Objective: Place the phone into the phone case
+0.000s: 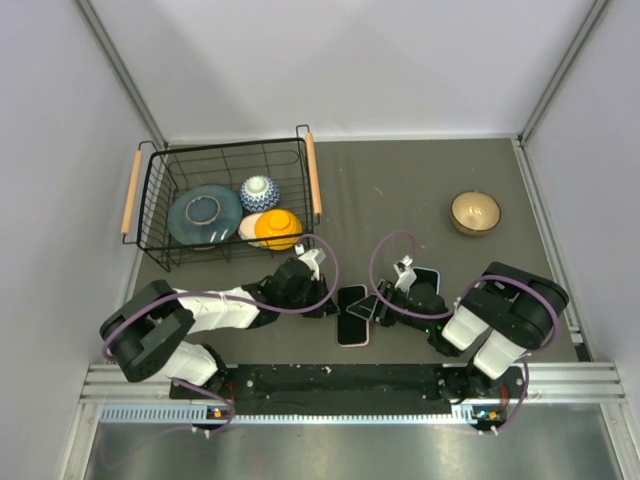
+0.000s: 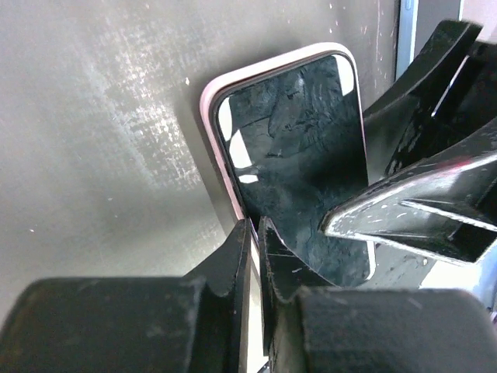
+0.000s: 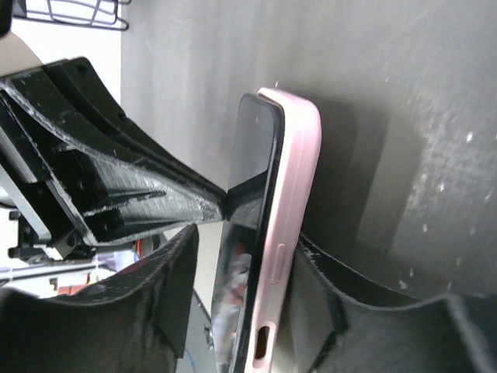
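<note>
Near the front edge of the counter (image 2: 101, 155), between the arms, the phone (image 2: 299, 155) shows a glossy black screen, set in the soft pink case (image 3: 299, 179). The left claw (image 2: 255, 229), almost closed, nips the case's long rim. The right claw (image 3: 248, 241) stands open astride both, one finger by the screen, one at the pink back.
</note>
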Tool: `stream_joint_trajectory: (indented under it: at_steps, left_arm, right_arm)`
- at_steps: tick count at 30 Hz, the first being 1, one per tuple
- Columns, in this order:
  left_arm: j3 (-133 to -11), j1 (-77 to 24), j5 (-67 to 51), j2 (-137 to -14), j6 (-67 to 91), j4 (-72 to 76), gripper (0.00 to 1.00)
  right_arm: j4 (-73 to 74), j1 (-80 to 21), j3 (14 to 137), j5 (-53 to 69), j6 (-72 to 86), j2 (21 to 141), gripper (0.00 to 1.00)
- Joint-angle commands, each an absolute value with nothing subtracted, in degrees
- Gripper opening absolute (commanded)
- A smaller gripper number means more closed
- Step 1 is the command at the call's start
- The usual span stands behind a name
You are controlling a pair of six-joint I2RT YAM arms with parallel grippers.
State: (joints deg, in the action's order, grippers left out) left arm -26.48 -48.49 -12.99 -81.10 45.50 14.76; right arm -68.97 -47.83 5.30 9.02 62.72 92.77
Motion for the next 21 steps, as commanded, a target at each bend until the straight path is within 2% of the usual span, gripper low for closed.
stream_joint_trajectory:
  at_steps: [1, 2, 3, 5, 6, 7, 10, 14, 15, 16, 21]
  left_arm:
    - [-27.1, -50.7, -13.4, -83.1, 44.6, 12.1, 0.09]
    - [-27.1, -50.7, -13.4, -82.9, 44.8, 12.0, 0.09]
    - [-27.1, -50.7, -13.3, -82.8, 45.0, 11.9, 0.11]
    - [-27.3, -50.7, -13.2, -82.0, 44.8, 11.3, 0.14]
    - [-27.6, -50.7, -13.0, -81.7, 44.7, 9.9, 0.19]
    - [-28.4, -50.6, -12.8, -81.0, 44.3, 8.6, 0.22]
    - [-30.7, -50.5, -11.3, -76.9, 42.5, 2.9, 0.38]
    - [-33.0, -49.5, -11.3, -67.3, 38.2, -3.1, 0.51]
    - [-33.7, -49.2, -12.6, -65.5, 37.2, -3.8, 0.67]
    - [-33.9, -48.9, -13.7, -62.2, 35.0, -5.0, 0.71]
    - [-33.6, -42.5, -26.9, -53.9, 30.9, -4.7, 0.66]
  right_arm:
    - [-80.1, -48.3, 6.2, 19.1, 66.0, 93.3, 0.39]
    - [-78.9, -48.1, 6.1, 18.9, 65.8, 93.2, 0.33]
    - [-78.4, -48.0, 6.1, 18.7, 65.6, 93.1, 0.22]
    - [-77.4, -48.0, 6.2, 18.6, 64.4, 92.8, 0.11]
    - [-77.3, -48.0, 6.2, 18.8, 64.2, 92.6, 0.03]
    - [-77.7, -47.9, 5.9, 19.1, 63.6, 92.3, 0.0]
    - [-78.0, -46.7, 5.9, 21.7, 62.8, 90.6, 0.0]
    - [-76.7, -45.5, 6.3, 26.4, 60.2, 86.1, 0.0]
    - [-75.8, -45.5, 7.0, 28.5, 59.1, 83.5, 0.0]
    - [-72.2, -45.4, 7.6, 29.6, 58.5, 82.0, 0.0]
    - [-59.7, -45.5, 10.5, 35.3, 54.0, 70.5, 0.0]
